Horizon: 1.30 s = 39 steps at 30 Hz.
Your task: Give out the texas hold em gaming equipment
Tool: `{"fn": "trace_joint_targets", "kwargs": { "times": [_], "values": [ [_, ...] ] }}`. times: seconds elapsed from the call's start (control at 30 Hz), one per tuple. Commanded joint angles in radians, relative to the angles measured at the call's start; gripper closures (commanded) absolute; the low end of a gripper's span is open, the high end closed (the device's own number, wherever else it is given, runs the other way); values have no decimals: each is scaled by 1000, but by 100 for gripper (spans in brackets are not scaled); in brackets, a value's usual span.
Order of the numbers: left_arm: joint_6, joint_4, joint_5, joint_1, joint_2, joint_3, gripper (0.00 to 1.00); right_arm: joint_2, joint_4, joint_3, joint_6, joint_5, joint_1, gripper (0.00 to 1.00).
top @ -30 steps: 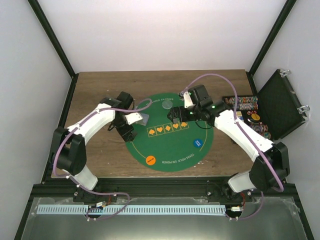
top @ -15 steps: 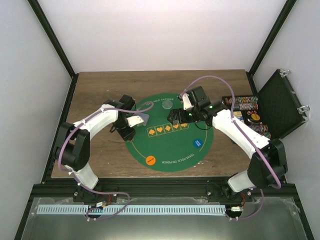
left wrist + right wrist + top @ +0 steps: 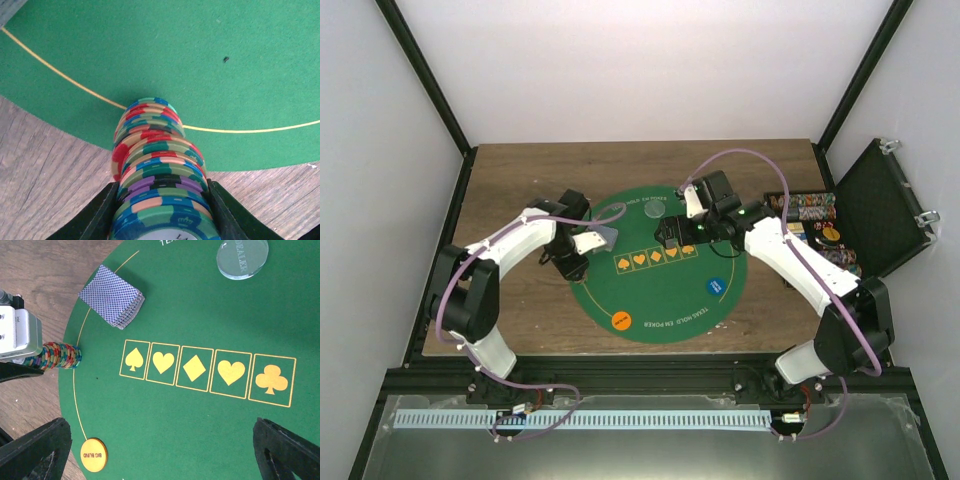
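My left gripper (image 3: 160, 212) is shut on a stack of multicoloured poker chips (image 3: 157, 150) that stands upright on the left rim of the green mat (image 3: 210, 45). The top view shows that gripper (image 3: 575, 262) at the mat's left edge. In the right wrist view the chip stack (image 3: 61, 356) sits by the yellow border line. My right gripper (image 3: 162, 450) hangs open above the mat's suit boxes, holding nothing. A blue-backed deck of cards (image 3: 112, 302) lies on the mat, with a clear dealer disc (image 3: 242, 257), an orange big-blind disc (image 3: 94, 455) and a blue disc (image 3: 716, 286).
An open black case (image 3: 880, 205) stands at the right table edge, with rows of chips (image 3: 805, 207) in its tray beside my right arm. Bare wooden table (image 3: 520, 180) surrounds the mat. White walls and a black frame close in the workspace.
The left jaws have closed from wide open onto the chip stack, and the left arm's elbow has swung inward. The right gripper has hardly moved.
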Motion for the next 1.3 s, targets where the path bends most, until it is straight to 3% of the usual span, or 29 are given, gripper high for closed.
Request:
{"fn": "trace_joint_targets", "kwargs": {
  "times": [0.0,0.5,0.87,1.27],
  "values": [
    [-16,-44,-50,-2,-32,52,100,-23,-17,49,-13,9,-2,0],
    [-13,-165,5,-24,-72,165,100,-37,-41,33,-18,5,-116,0],
    [-16,-203,43,-248,6,249,100,-87,0,-30,-50,-71,-379,0],
    [-36,-139,49,-509,262,398,100,-125,-8,-33,-84,-15,-411,0]
  ]
}}
